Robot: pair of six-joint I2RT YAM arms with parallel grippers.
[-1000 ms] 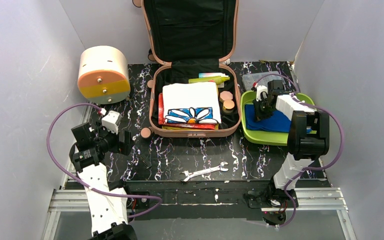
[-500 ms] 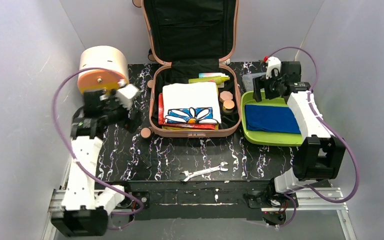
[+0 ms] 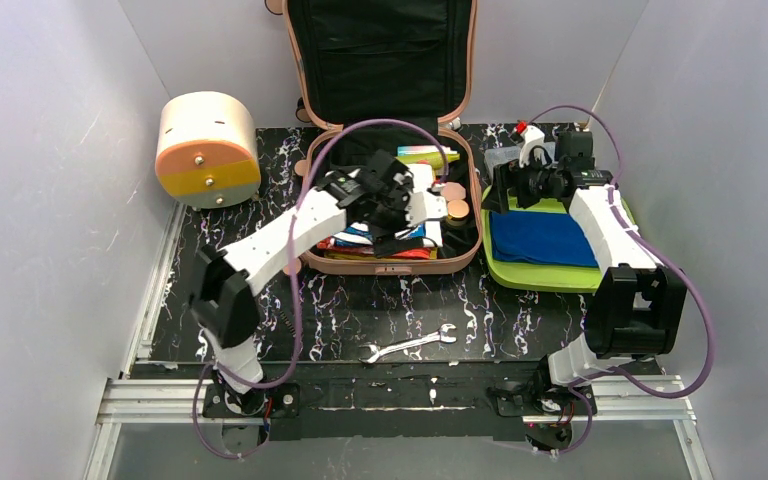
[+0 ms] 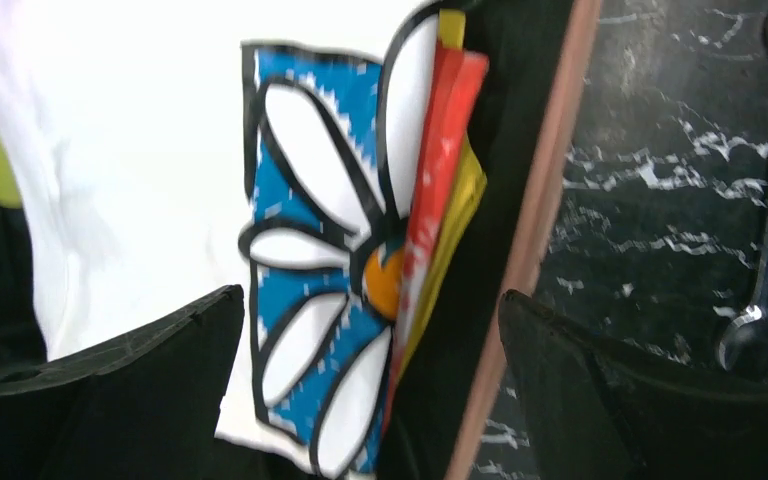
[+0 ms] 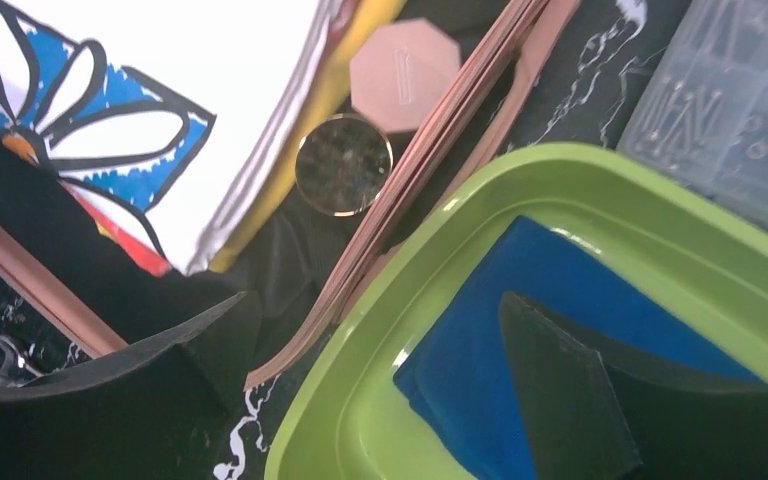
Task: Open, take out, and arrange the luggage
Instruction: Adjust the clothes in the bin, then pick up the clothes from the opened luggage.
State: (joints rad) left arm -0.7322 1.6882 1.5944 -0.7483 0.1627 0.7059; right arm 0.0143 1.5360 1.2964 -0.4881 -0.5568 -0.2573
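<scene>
Top external view: the salmon-pink hard-shell luggage (image 3: 390,264) lies open and packed at the back centre of the counter (image 3: 520,320). The left gripper (image 4: 370,395) hangs spread over the white folded daisy-print cloth (image 4: 130,150). It should pinch that cloth's near edge alone, clear of the rim. The right gripper (image 5: 360,400) is spread above the lime-green plastic tray (image 5: 520,175).

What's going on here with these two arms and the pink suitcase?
Two robot arms are unpacking an open pink suitcase. The left gripper hangs open just above the folded white daisy-print cloth on top of the pile inside, holding nothing yet. The right gripper, also open and empty, hovers over the edge of the green tray beside the suitcase, where a blue cloth lies. A wrench sits on the table in front.
</scene>
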